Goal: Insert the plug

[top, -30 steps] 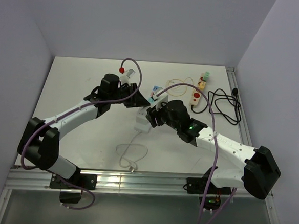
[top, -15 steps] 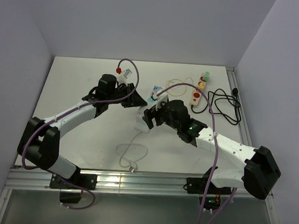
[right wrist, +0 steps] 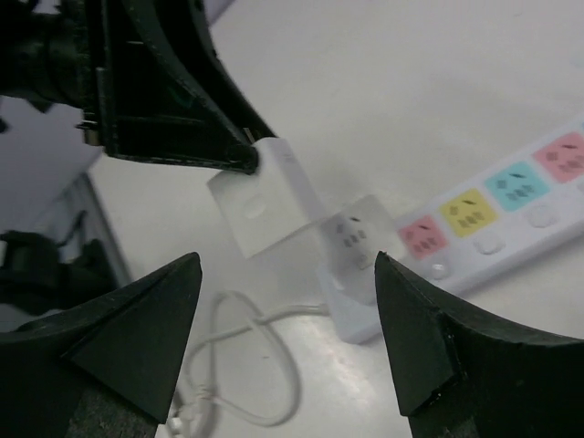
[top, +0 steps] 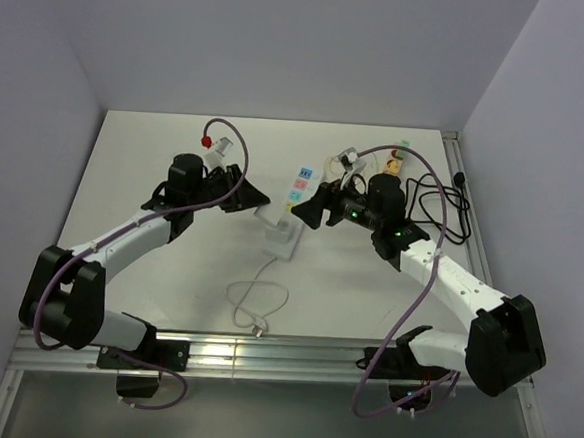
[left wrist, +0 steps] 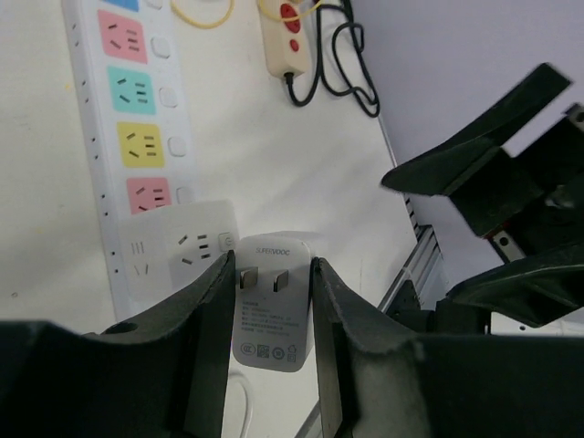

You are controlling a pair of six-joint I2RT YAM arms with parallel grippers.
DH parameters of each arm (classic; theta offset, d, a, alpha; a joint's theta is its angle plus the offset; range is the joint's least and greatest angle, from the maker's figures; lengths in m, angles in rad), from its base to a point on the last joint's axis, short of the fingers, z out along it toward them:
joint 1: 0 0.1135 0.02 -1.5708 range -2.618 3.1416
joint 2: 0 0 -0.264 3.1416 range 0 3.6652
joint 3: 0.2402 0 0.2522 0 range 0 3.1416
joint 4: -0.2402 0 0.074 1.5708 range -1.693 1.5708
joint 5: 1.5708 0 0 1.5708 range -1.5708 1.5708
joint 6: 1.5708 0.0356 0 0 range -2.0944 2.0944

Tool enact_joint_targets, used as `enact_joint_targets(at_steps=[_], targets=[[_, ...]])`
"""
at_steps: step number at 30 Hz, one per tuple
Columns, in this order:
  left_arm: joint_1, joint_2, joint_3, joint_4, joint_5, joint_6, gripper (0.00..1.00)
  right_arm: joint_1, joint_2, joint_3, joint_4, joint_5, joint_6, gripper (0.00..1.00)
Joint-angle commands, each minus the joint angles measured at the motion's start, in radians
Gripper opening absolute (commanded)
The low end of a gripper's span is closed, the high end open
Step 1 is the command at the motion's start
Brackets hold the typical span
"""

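Observation:
My left gripper is shut on a white charger plug, which it holds well above the table. In the left wrist view the plug sits between both fingers, its two prongs pointing toward the camera, apart from the white end socket of the power strip. The strip is white with pink, teal and yellow sockets. My right gripper is open and empty, hovering right of the strip. In the right wrist view the plug hangs left of the strip's end.
The power strip's white cable loops toward the table's front edge. A beige strip with red switches and a coiled black cord lie at the back right. The right wall and table rail are close to that side.
The left arm drew back to the left with the plug. The right arm rose and turned, so the coloured sockets now show.

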Motion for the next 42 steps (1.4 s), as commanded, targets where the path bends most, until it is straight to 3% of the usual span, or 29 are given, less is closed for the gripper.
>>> enact_joint_targets(at_steps=[1, 7, 20, 36, 42], targets=[[0.003, -0.086, -0.036, 0.215, 0.041, -0.047, 0.00, -0.003, 0.039, 0.006, 0.149, -0.208, 0.218, 0.82], [0.002, -0.184, -0.134, 0.391, -0.004, -0.133, 0.00, -0.001, 0.102, -0.039, 0.394, -0.261, 0.431, 0.77], [0.002, -0.221, -0.154, 0.438, -0.004, -0.188, 0.00, 0.005, 0.176, -0.074, 0.663, -0.265, 0.630, 0.77], [0.002, -0.210, -0.163, 0.493, 0.018, -0.233, 0.00, 0.054, 0.227, -0.022, 0.712, -0.250, 0.677, 0.74], [0.003, -0.210, -0.176, 0.508, 0.021, -0.244, 0.00, 0.054, 0.227, 0.002, 0.709, -0.248, 0.679, 0.68]])
